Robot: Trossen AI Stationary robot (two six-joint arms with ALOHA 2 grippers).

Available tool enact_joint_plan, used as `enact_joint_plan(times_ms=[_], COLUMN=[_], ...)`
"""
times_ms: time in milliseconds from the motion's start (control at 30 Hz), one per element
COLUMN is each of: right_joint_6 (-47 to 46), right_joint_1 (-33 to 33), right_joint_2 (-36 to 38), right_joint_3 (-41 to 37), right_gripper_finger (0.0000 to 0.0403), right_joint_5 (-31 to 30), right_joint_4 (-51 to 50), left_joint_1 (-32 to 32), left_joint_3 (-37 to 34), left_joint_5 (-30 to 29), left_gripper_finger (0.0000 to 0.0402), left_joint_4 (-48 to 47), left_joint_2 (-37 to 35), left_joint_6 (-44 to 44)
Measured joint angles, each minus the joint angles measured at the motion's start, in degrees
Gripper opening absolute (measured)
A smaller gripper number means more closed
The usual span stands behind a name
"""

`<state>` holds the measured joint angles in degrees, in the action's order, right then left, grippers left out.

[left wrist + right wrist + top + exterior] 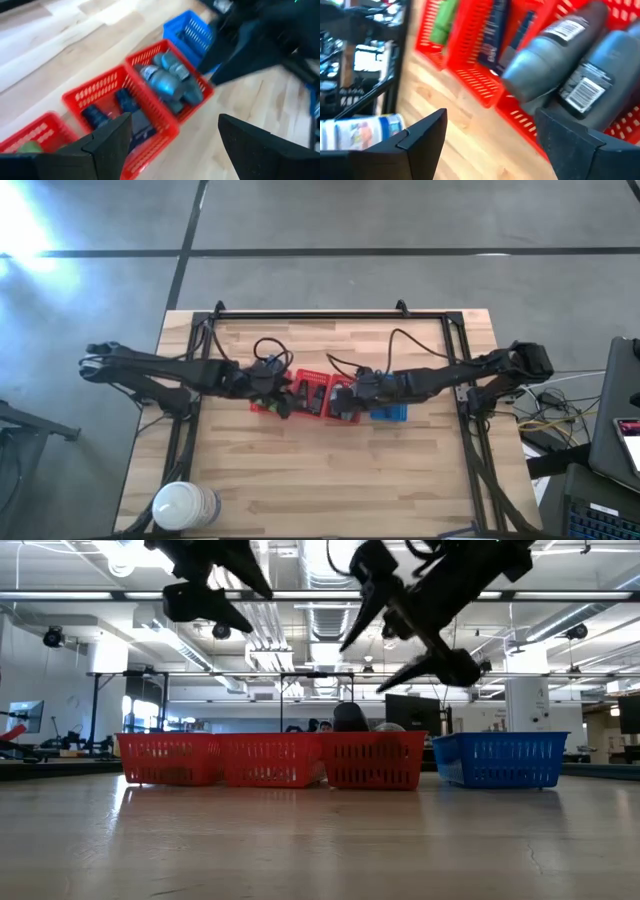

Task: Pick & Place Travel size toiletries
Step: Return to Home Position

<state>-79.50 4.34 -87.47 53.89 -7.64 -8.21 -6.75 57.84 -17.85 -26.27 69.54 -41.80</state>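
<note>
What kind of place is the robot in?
Probably a robotics lab in a big open hall: bare ceiling ducts, a computer monitor behind, and a wooden workbench on a concrete floor.

A pale wooden bench stands on a grey concrete floor crossed by dark seams, with bright glare at the far left. Cables lie tangled off the bench's right side. Beyond the bench, an open ceiling carries ducts, pipes and strip lights. A white column stands at right and a small screen at left.
</note>
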Motion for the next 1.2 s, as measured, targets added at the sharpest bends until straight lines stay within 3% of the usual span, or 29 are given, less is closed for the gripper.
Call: enact_joint_plan(times_ms=[167, 300, 467, 600, 667, 800, 967, 1200], right_joint_6=[7.1, 18.9, 31.3, 28.0, 27.8, 32.9, 33.0, 33.1], right_joint_1=[1.6, 4.2, 6.0, 5.7, 6.2, 7.6, 7.4, 5.8], right_joint_2=[5.2, 11.0, 18.3, 24.1, 26.8, 29.8, 32.4, 39.1], right_joint_3=[0.1, 0.0, 0.0, 0.0, -0.1, -0.8, -5.7, -22.5], right_gripper_finger=[0.0310, 0.0315, 0.0304, 0.0290, 0.0283, 0.0271, 0.0256, 0.0237], right_joint_5=[-1.8, -1.9, -2.0, -1.6, -1.1, -0.8, 2.5, 5.3], right_joint_4=[0.1, 0.1, -4.1, -8.5, -8.0, -6.5, -3.8, 21.0], left_joint_1=[-2.1, -3.1, -3.1, -3.4, -3.6, -3.5, -2.6, 0.5], left_joint_3=[0.0, 0.0, 0.0, 0.0, 0.0, 0.0, -1.5, -7.6], left_joint_5=[0.2, 1.8, 0.5, -1.5, -0.9, 6.0, 8.4, 13.8], left_gripper_finger=[0.0300, 0.0300, 0.0300, 0.0300, 0.0300, 0.0300, 0.0300, 0.0300], left_joint_4=[-3.7, -8.5, -16.9, -20.4, -18.6, -10.4, -5.4, 0.9], left_joint_2=[-2.1, -5.6, -10.1, -12.7, -13.2, -12.5, -11.8, -15.0], left_joint_6=[2.7, 5.2, -2.5, -8.0, -5.8, 4.8, 11.2, 15.1])
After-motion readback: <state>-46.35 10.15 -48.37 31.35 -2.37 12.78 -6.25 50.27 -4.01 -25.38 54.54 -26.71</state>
